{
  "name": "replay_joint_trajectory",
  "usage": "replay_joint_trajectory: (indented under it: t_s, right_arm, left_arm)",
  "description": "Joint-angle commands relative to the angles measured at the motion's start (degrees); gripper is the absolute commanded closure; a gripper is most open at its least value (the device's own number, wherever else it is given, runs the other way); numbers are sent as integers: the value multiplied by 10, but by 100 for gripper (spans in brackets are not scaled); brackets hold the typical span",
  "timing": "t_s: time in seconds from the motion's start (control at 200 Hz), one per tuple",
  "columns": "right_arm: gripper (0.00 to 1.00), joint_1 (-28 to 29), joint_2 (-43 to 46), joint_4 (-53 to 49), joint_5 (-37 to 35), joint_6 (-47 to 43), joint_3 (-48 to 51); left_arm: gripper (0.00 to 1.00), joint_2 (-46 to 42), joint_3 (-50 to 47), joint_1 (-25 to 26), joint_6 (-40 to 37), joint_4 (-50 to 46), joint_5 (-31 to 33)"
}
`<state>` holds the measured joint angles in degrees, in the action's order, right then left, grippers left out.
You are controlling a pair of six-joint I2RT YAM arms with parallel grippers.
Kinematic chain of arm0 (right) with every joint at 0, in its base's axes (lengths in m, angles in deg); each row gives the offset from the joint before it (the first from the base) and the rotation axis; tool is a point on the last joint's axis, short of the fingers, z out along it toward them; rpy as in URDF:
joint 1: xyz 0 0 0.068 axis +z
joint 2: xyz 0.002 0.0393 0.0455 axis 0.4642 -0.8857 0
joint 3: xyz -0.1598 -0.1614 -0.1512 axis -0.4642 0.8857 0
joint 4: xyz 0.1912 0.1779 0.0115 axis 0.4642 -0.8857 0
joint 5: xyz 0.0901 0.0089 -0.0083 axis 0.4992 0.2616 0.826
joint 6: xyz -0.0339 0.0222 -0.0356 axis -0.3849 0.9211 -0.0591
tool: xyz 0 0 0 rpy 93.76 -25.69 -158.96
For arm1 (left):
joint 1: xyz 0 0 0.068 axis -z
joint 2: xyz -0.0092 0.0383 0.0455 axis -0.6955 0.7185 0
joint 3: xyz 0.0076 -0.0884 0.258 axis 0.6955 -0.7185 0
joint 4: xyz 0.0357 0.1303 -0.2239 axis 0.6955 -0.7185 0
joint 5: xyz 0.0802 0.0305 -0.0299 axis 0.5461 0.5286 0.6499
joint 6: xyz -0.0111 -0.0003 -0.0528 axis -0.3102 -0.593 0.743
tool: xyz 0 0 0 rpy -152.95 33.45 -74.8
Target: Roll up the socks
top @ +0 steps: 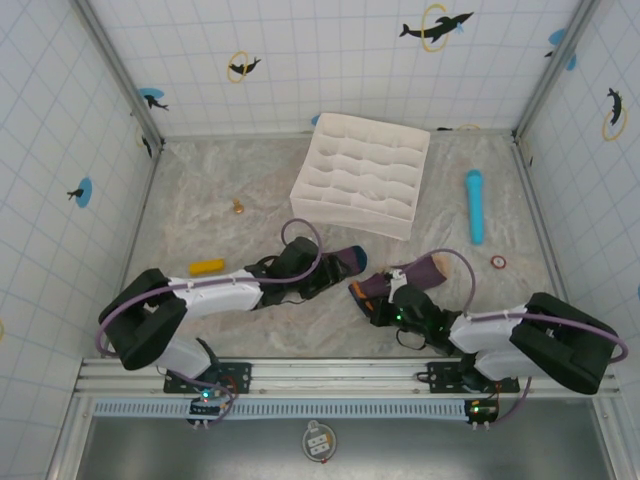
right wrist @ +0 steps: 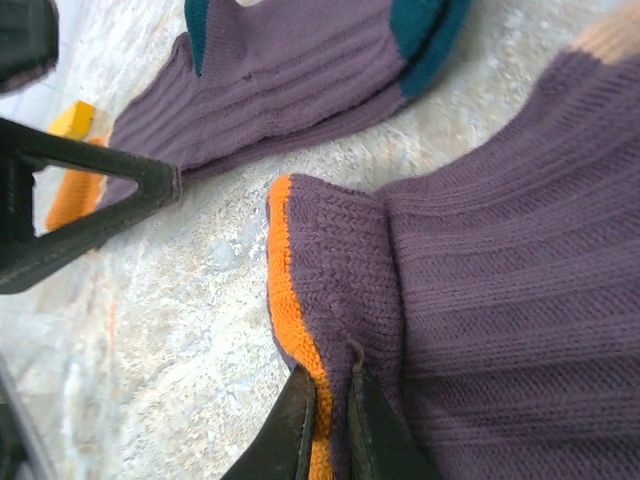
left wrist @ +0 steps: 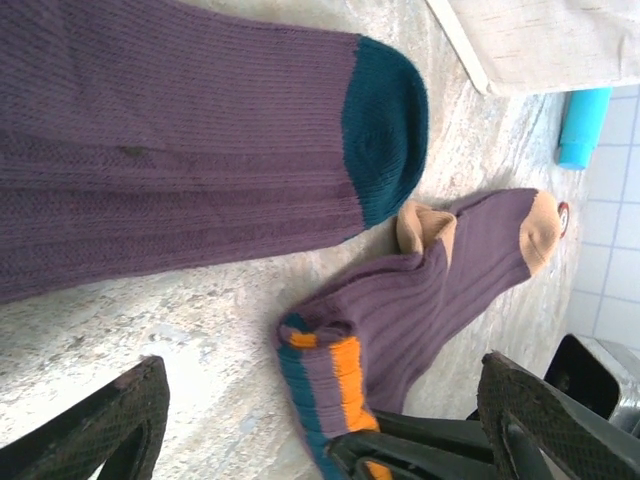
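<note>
**Right pincer clamps a cuff, left pincer gapes**

Top view: both socks lie mid-desk [top: 200, 200], in front of a white divided box [top: 360, 175]. The teal-toe sock [top: 338, 258] runs out from under the left pincer [top: 300, 262], its teal tip pointing right. The striped sock [top: 415, 275] lies just right of it, with the right pincer [top: 385, 300] at its cuff end. A blue tube [top: 474, 205] lies well apart on the right, and a yellow block [top: 207, 267] sits beside the left arm.

Left wrist: the left pincer [left wrist: 320, 375] is released, fingers spread wide and gripping nothing. The teal-toe sock [left wrist: 180, 140] lies flat. The striped sock [left wrist: 450, 280] is rumpled, one tan patch close to the teal tip (touching or not, I cannot tell). The right pincer [left wrist: 400, 445] shows dark at its striped cuff.

Right wrist: the right pincer [right wrist: 325, 425] is clenched on the orange-edged cuff of the striped sock [right wrist: 500, 280], fabric pinched between its fingers. The teal-toe sock [right wrist: 290, 80] lies beyond, across a strip of bare desk.
</note>
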<state>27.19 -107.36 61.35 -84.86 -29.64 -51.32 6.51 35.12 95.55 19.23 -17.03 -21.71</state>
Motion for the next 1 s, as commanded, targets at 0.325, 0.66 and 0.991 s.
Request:
replay_joint_trajectory:
  t_s: [0.325, 0.66, 0.991]
  right_arm:
    - [100, -93, 7, -25, 141, 180, 96]
    - [100, -130, 11, -35, 168, 228, 125]
    - [100, -147, 18, -48, 161, 245, 143]
  left_arm:
    - [32, 26, 3, 41, -32, 37, 9]
    - [39, 77, 18, 67, -36, 61, -2]
    - [43, 128, 33, 75, -40, 100, -7]
